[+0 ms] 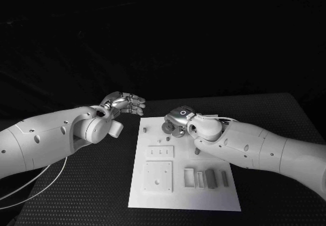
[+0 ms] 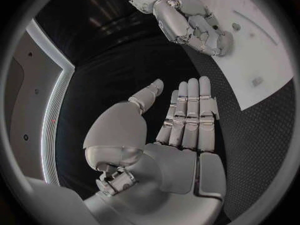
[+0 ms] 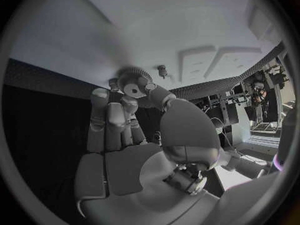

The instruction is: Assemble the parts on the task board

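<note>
- Holding a round toothed part [image 3: 133, 78], a small gear by its look, at the fingertips of the right hand [image 1: 179, 121]; thumb and fingers close on it in the right wrist view. In the head view the part [image 1: 166, 128] shows as a dark disc at the hand's fingers, just above the far left area of the task board [image 1: 183, 200].
- A short peg [image 3: 162, 71] stands on the board close beside the held gear; the two look apart, though I cannot tell for certain.
- Task board lies flat in the middle of the black table [image 1: 88, 188], long side running away from the robot. On it: a square plate [image 1: 158, 176] near the front left, a smaller slotted block [image 1: 159, 152] behind it, and a row of upright rectangular pieces [image 1: 204, 178] at the front right.
- Right arm [image 1: 264, 148] lies across the board's right half, covering part of it.
- Left hand [image 2: 184, 120] is released, grasping nothing: fingers straight and side by side, thumb set apart. It hovers over bare table off the board's far left corner, clear of the board and of the right hand.
</note>
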